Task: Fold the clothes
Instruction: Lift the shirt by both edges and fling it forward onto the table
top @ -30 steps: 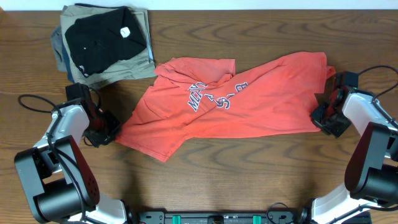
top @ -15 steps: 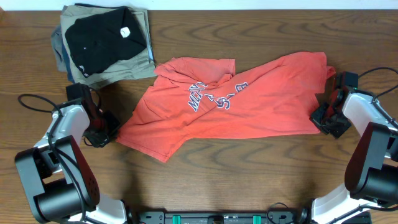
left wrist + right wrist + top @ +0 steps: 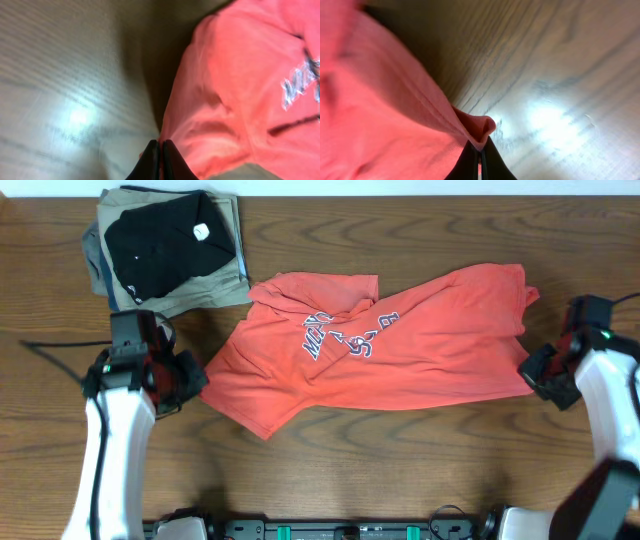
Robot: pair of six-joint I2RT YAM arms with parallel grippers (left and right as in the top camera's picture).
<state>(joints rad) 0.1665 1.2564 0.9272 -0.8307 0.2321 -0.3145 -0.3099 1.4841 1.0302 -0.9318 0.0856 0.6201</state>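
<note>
The clothes, a red-orange T-shirt (image 3: 390, 345) with white block lettering, lie spread across the middle of the table. My left gripper (image 3: 190, 377) is shut on the shirt's left edge, and the left wrist view shows its dark fingers (image 3: 161, 156) pinching the red cloth (image 3: 240, 90) well above the wood. At the shirt's right edge, my right gripper (image 3: 535, 370) is shut on a bunched fold of cloth (image 3: 479, 127), lifted off the table in the right wrist view.
A stack of folded garments, black (image 3: 160, 240) on top of khaki (image 3: 215, 285) and blue, sits at the back left corner. Bare wood lies in front of the shirt.
Both grippers have closed on the shirt's edges and both arms have risen, lifting the left and right edges. The shirt's left edge has drawn a little to the right.
</note>
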